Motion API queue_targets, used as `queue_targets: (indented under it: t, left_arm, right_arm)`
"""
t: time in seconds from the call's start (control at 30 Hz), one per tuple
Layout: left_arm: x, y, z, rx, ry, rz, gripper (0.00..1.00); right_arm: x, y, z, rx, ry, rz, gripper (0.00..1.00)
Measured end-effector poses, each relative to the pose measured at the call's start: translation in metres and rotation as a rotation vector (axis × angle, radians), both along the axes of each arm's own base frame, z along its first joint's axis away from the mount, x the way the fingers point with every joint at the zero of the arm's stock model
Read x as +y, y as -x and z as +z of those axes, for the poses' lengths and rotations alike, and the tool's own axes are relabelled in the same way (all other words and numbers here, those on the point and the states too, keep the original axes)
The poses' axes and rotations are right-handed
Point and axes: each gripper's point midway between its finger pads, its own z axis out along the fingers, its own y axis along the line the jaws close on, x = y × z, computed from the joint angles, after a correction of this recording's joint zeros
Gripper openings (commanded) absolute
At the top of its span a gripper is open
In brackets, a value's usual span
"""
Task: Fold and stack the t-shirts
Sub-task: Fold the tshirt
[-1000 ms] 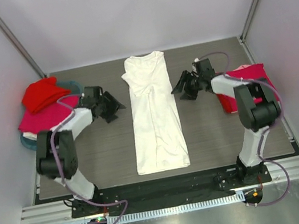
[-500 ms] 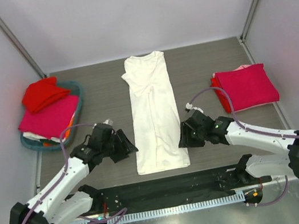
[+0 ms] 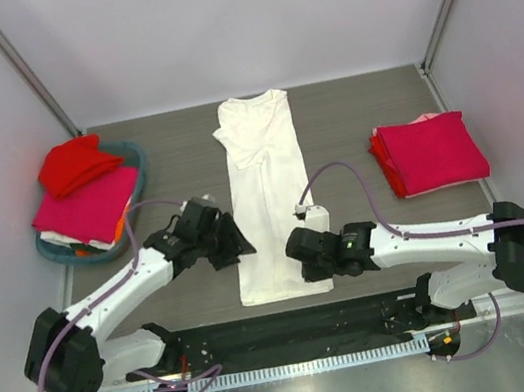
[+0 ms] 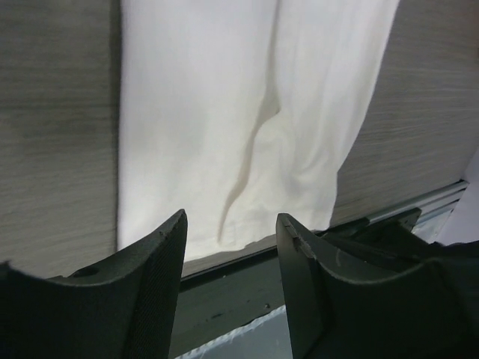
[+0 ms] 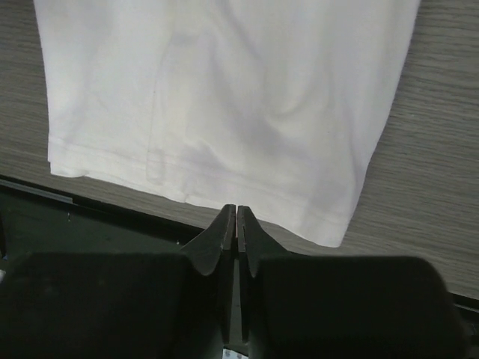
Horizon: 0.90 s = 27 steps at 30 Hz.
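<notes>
Open left end effector [image 4: 230, 221] and closed right end effector [image 5: 236, 211] at the near end of the white t-shirt [image 3: 267, 195].

On the left, the fingers stand roughly half apart with nothing between them, hovering at the shirt's near-left edge. On the right, the fingers are drawn together to a thin slit, their tips at the hem edge toward the near-right corner; whether any cloth is caught there cannot be told. The shirt lies as a long narrow strip down the middle of the tabletop [image 3: 352, 129], collar far, hem near. A folded red and magenta stack [image 3: 432, 151] rests well apart on the right; a red tee [image 3: 74, 163] and a magenta tee [image 3: 86, 207] lie on the teal basket [image 3: 133, 158] at the left.
</notes>
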Motion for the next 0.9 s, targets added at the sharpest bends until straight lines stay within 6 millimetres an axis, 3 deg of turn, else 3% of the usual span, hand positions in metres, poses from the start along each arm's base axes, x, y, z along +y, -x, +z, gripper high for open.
queue_targets:
  t: [0.07,0.17,0.3,0.63,0.9]
  left_arm:
    - [-0.011,-0.018,0.008,-0.022,0.012,0.001,0.52]
    - [-0.024,-0.047,0.01,-0.049,0.027,0.016,0.52]
    - [-0.029,-0.077,-0.002,-0.029,0.018,0.047,0.52]
    - [-0.047,-0.166,-0.015,-0.01,0.056,0.108,0.53]
    - [-0.053,-0.205,-0.029,0.002,0.071,0.121,0.52]
  right_arm:
    - [-0.003,0.0,-0.002,-0.004,0.017,-0.014,0.01]
    - [-0.005,-0.001,-0.004,-0.012,0.027,-0.029,0.02]
    - [0.001,0.002,-0.007,-0.021,0.031,-0.012,0.29]
    - [0.038,0.0,-0.014,-0.034,0.058,0.044,0.4]
    - [0.063,0.0,-0.031,-0.02,0.115,0.072,0.45]
